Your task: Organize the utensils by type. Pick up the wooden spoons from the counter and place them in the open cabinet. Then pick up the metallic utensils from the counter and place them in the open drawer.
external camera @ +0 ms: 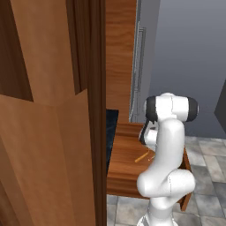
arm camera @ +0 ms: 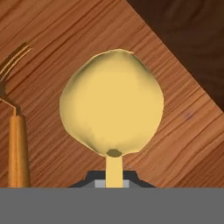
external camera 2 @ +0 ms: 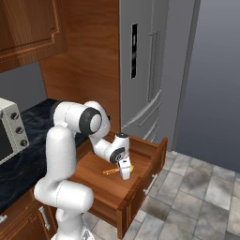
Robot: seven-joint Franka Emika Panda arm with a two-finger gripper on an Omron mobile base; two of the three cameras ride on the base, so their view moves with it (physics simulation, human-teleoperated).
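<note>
Now we see our hand [external camera 2: 125, 174] lowered over the open drawer [external camera 2: 140, 180], fingers clamped together on the stem of a pale yellow spoon [arm camera: 112, 109]; from the hand view the spoon's round bowl points away from us, hanging above the drawer's wooden floor, and its thin neck runs down between the finger tips at the bottom edge; whether the bowl touches the wood we cannot tell.

Beside the spoon, at the left of the hand view, lies a fork [arm camera: 14, 127] with an orange-brown handle and thin tines fanned toward the top right; it rests flat on the drawer floor, apart from the spoon. From the right base view the fork [external camera 2: 112, 171] shows as a small orange streak on the drawer bottom, just beside our hand; from the left base view the same streak [external camera: 142, 157] lies on the drawer [external camera: 128, 172] left of our arm.

The drawer stands pulled well out from the lower cabinets, its front panel toward the tiled floor [external camera 2: 197, 187]. Left of it runs the dark bench [external camera 2: 23, 164], with a toaster oven [external camera 2: 9, 131] at the far left edge. Behind the drawer stands a grey fridge [external camera 2: 150, 70]. In the left base view a tall wooden door [external camera: 48, 132] stands close at the left.
</note>
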